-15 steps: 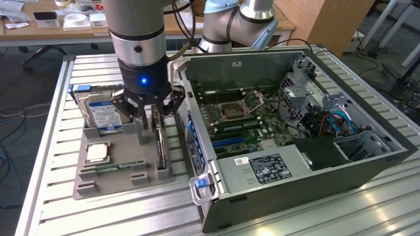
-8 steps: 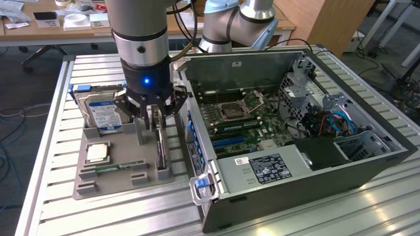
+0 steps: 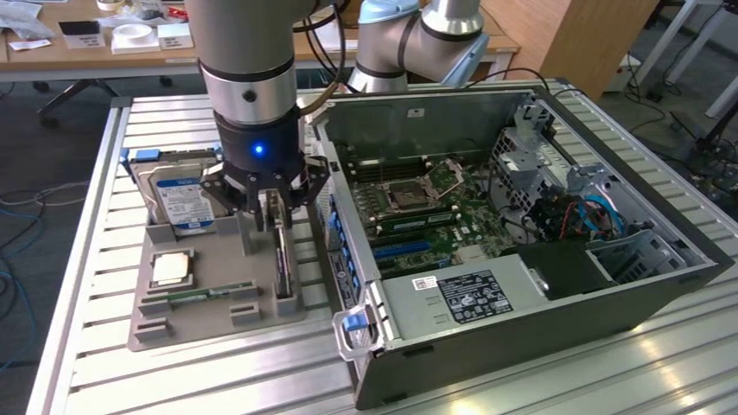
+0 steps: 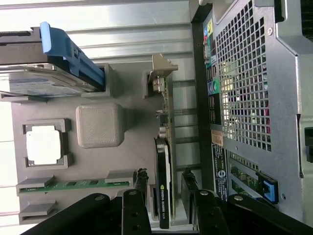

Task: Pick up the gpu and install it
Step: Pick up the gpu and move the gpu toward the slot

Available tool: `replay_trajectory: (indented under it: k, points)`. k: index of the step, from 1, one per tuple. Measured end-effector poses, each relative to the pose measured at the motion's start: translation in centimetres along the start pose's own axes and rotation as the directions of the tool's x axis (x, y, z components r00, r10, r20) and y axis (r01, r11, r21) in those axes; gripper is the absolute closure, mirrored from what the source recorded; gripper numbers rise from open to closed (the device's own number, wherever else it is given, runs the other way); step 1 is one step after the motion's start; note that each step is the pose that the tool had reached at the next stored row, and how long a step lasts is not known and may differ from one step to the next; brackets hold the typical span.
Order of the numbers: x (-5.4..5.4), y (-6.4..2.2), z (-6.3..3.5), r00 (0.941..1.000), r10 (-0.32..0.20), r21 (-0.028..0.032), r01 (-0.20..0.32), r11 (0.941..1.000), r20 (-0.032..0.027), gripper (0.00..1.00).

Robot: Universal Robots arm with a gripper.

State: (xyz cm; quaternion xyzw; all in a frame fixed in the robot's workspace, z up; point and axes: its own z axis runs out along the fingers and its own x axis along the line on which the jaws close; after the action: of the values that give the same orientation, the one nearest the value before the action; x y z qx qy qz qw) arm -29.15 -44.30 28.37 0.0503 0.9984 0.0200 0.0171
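The gpu (image 4: pixel 164 161), a flat green circuit board with a black cooler block on one face, stands on its long edge in a slot of the grey moulded holder tray (image 3: pixel 213 327). It sits at the side of the tray nearest the computer. Standing on edge leaves both broad faces free for a pinch from above, and by my reading that is why it is stored this way. The black two-fingered gripper (image 3: pixel 275 220) hangs directly over the card. In the wrist view its fingers (image 4: pixel 142 182) reach down on either side of the cooler, each with a sliver of gap showing. The hand is therefore part open, straddling the card and gripping nothing. The card's silver bracket (image 4: pixel 160 68) points toward the far end of the tray. There a silver hard drive with a blue-white label (image 3: pixel 179 203) leans in its own cradle. On the exterior view's left of the card, a square silver processor chip (image 3: pixel 171 268) lies flat in a pocket. A narrow green memory stick (image 3: pixel 207 295) rests in a groove nearer the camera. Each part has its own seat, probably so the arm finds it at a known pose. Just beside the tray, on the exterior view's right, the black tower computer case (image 3: pixel 519 339) lies on its side with the panel off. Its green motherboard (image 3: pixel 433 212) faces up, so the slots can be reached from above. Everything sits on the ribbed aluminium table (image 3: pixel 173 385).
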Motion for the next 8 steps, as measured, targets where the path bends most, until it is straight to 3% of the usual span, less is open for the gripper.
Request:
replay_trajectory:
  k: [8]
  points:
    - [0.01,-0.01,0.30,1.0000,0.000,-0.0002,0.000,1.0000,0.0001,0.58]
